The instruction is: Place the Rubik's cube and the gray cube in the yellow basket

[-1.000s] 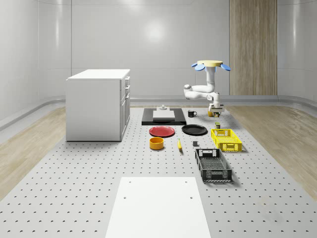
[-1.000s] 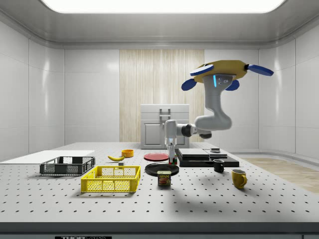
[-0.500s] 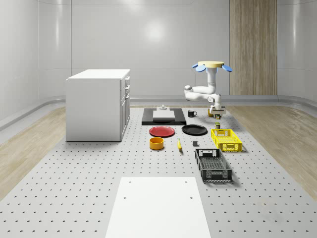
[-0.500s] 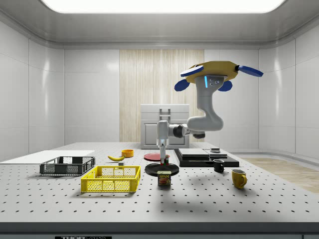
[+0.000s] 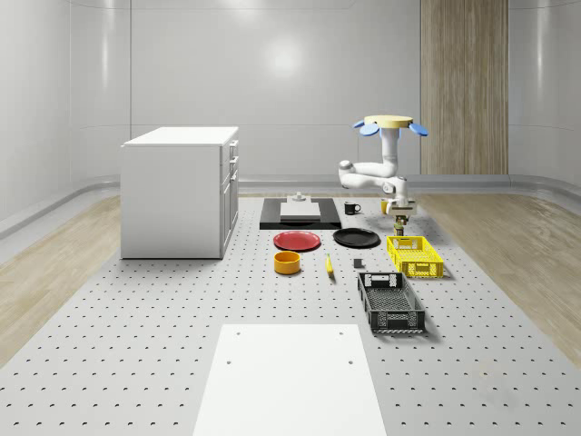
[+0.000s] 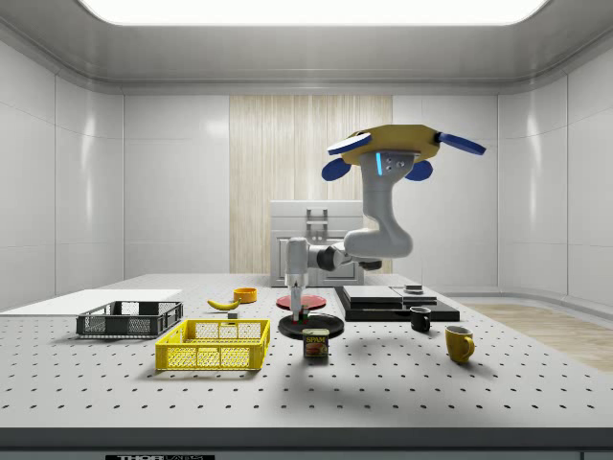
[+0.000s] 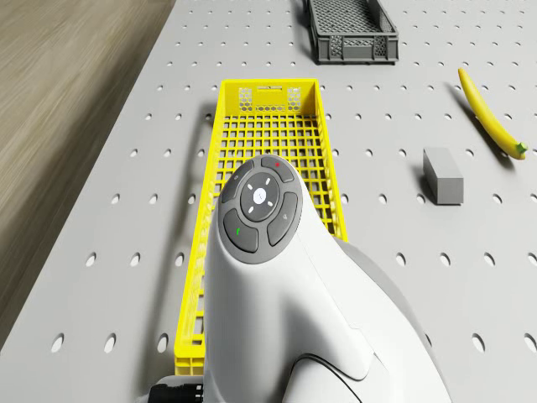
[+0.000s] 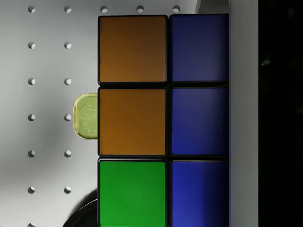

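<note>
The drone [image 6: 402,151] hovers above the far part of the surface [image 5: 182,309], over the ground between the black plate [image 5: 356,238] and the mugs. Its arm [image 6: 378,230] bends down and out toward the side view's left, so that the claw [image 6: 298,305] hangs just above the plate's near edge, beside the tin [image 6: 316,343].

The claw is closed on the Rubik's cube [image 8: 161,118]: in the wrist view the cube's orange, green and blue tiles sit hard against one finger [image 8: 242,113], with the tin's lid [image 8: 86,116] below and beyond it. In the whole-scene view the claw [image 5: 400,218] hangs just beyond the far end of the yellow basket [image 5: 415,256], the cube being held clear of the surface.

The drone view looks past the arm's wrist [image 7: 277,277] into the basket [image 7: 268,92], which lies lengthwise under it. The gray cube [image 7: 442,175] rests on the surface well apart from the basket, between it and the banana [image 7: 489,115] (a small block, lying flat). Beyond the basket stands a dark crate [image 7: 349,30].

Elsewhere on the surface are a red plate [image 5: 297,241], an orange bowl [image 5: 287,262], a white cabinet [image 5: 180,192] and a black tray [image 5: 300,214].
</note>
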